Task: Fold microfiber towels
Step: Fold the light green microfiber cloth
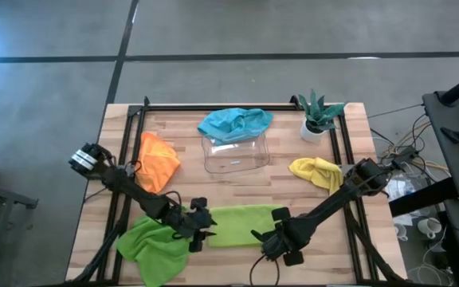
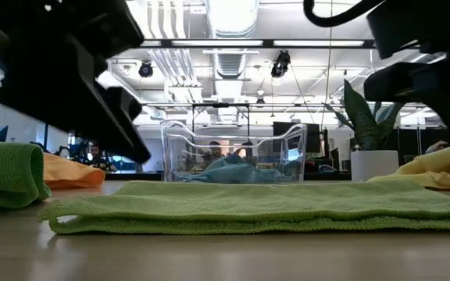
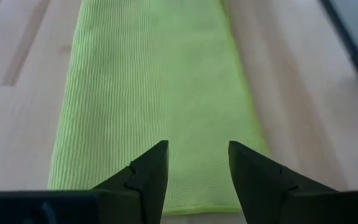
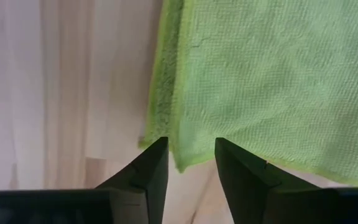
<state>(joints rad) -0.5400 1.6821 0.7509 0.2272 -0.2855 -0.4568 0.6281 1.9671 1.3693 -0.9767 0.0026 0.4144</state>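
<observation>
High view: folded lime towel (image 1: 241, 224) between left claw (image 1: 205, 226), right claw (image 1: 263, 236).

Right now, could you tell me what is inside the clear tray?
The teal towel is draped over the tray's far rim and hangs into it. The near part of the floor looks bare; anything beneath the towel is hidden.

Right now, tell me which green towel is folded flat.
The lime green towel lying as a flat strip between both grippers; the other green towel lies crumpled at the table's front left corner.
</observation>
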